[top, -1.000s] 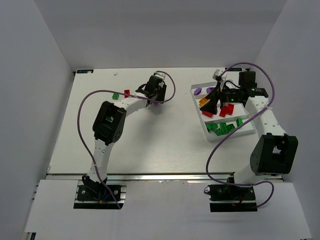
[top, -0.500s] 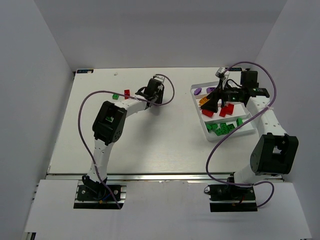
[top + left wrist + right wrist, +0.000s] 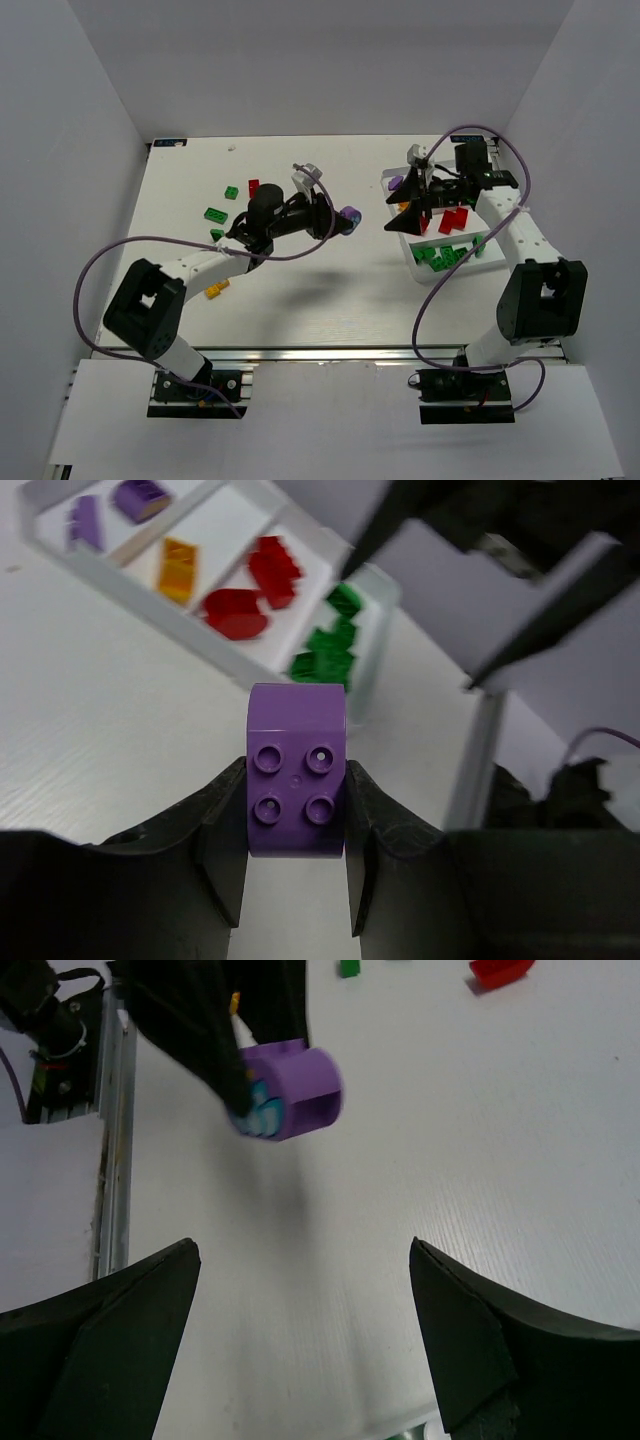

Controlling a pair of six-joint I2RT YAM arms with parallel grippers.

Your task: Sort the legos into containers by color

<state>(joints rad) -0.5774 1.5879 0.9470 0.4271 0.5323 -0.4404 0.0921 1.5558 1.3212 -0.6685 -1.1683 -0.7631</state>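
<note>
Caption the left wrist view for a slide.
Left end effector grips a purple lego, studs toward the camera, with the white tray of sorted bricks ahead.

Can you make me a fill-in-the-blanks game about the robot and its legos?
1. The lego squeezed in the left gripper is ___.
2. The right gripper holds nothing, so it is ___.
3. In the tray, the compartment nearest the arm bases holds legos that are ___.

Missing words: purple, open, green.
</note>
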